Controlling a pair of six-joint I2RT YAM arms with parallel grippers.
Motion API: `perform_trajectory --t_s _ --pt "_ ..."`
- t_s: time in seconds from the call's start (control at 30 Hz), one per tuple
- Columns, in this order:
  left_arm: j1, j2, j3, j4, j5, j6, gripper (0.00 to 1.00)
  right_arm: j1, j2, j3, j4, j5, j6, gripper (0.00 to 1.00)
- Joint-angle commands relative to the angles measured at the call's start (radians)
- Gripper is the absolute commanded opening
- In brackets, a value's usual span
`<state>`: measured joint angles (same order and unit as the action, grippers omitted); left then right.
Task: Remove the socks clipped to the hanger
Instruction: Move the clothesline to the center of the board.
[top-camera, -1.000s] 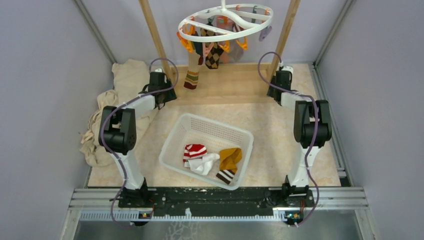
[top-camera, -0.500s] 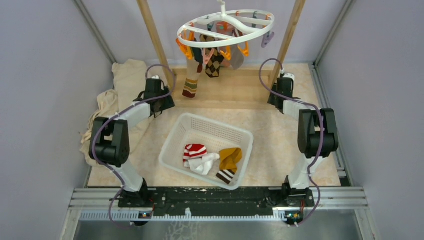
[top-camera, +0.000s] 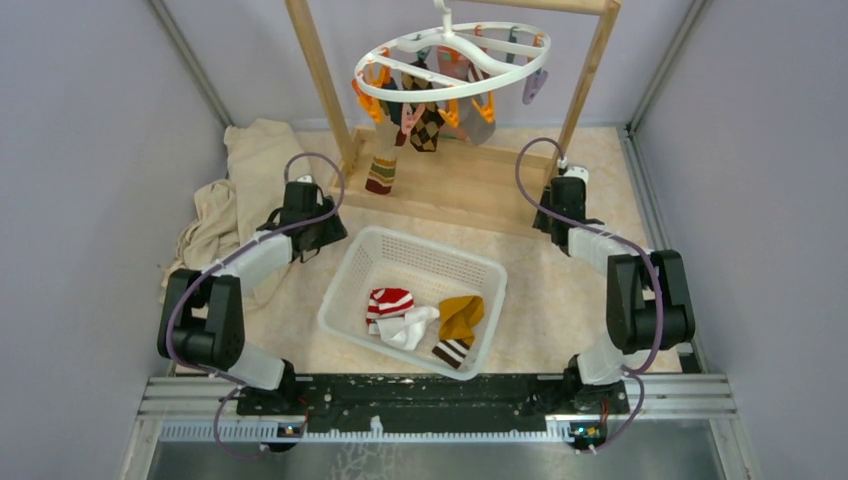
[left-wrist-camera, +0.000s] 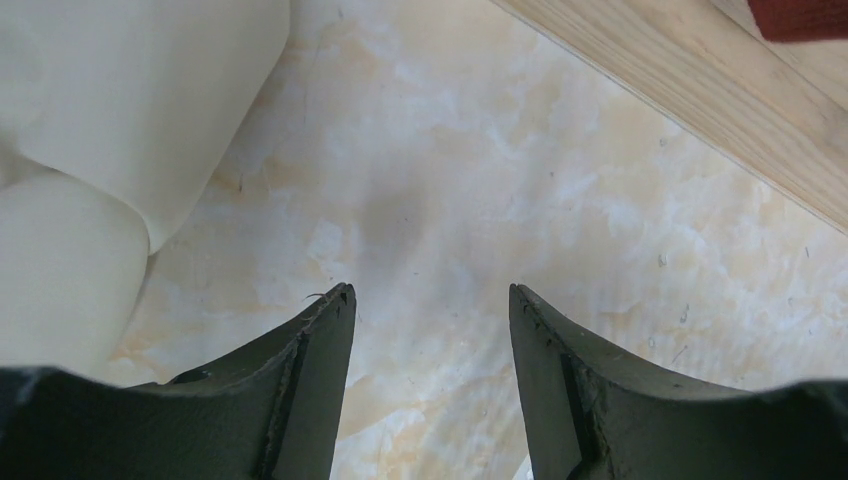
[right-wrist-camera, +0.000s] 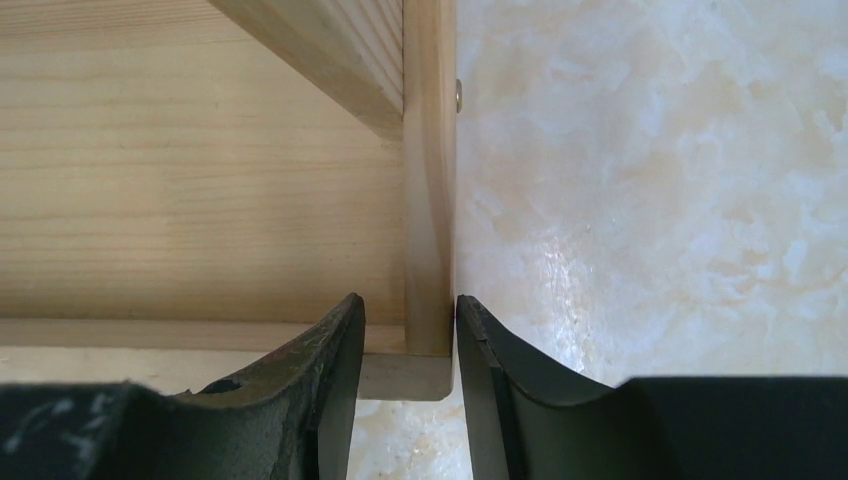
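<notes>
The right gripper's (right-wrist-camera: 408, 297) jaws are pinching the wooden frame (right-wrist-camera: 200, 150) at two o'clock, the left gripper's (left-wrist-camera: 430, 288) gaping empty; moving gently seems wise so the hanger's (top-camera: 415, 97) socks (top-camera: 427, 128) aren't swinging.

The beige marbled tabletop (top-camera: 560, 300) carries three things. A pale wooden frame (top-camera: 470, 185) stands on its flat board base at the far middle, set slightly askew to the table's edges. A white perforated plastic basket (top-camera: 430, 265) sits near the centre, just in front of that base and turned at an angle. A crumpled cream cloth (top-camera: 250, 160) lies heaped along the left side, from the far corner toward the near edge

Up close, the marbled top (left-wrist-camera: 480, 200) shows between cloth (left-wrist-camera: 120, 100) and frame board (left-wrist-camera: 700, 90)
</notes>
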<state>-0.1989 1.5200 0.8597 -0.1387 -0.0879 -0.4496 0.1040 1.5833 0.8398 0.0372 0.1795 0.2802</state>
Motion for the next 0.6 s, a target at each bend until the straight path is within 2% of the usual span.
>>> perform_trajectory --t_s 0.0,0.17,0.33,0.43,0.57 --pt "-0.013 -0.058 -0.025 0.003 -0.001 -0.017 0.64 0.026 -0.035 -0.047 -0.091 0.02 -0.003 0.39" --pt "-0.011 -0.094 0.003 0.067 -0.053 0.029 0.73 0.026 -0.031 -0.041 -0.096 0.025 -0.017 0.39" --pt "-0.005 0.04 0.181 0.048 -0.076 0.051 0.83 0.026 -0.023 -0.024 -0.091 0.008 -0.021 0.39" --pt "0.013 0.161 0.281 0.052 -0.069 0.059 0.82 0.026 -0.023 -0.019 -0.092 0.004 -0.028 0.39" --pt "0.025 0.283 0.396 0.076 -0.071 0.091 0.76 0.026 -0.023 -0.015 -0.097 0.012 -0.046 0.39"
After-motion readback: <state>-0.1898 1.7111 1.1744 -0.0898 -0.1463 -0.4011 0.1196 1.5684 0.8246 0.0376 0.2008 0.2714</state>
